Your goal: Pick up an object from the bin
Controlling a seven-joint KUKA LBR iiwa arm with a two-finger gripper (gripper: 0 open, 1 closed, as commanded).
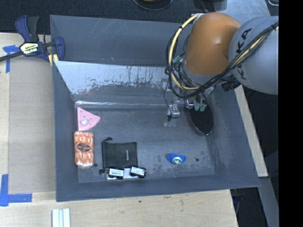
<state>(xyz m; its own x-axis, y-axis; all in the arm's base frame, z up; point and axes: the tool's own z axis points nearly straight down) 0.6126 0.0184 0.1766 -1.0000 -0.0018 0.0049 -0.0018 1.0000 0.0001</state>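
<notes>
My gripper (172,113) hangs below the orange-domed wrist over the bin's back right part, its cups right over a black oval thing. A small blue round thing (176,159) sits on the floor in front of the gripper, a good way below it in the view. The black oval thing shows at the gripper's cups.
Along the bin's left side lie a pink triangular piece (87,118) and an orange patterned packet (84,149). A black flat pouch (120,153) lies at the front left, with two small white-labelled black pieces (125,172) at its front edge. The arm enters from the right.
</notes>
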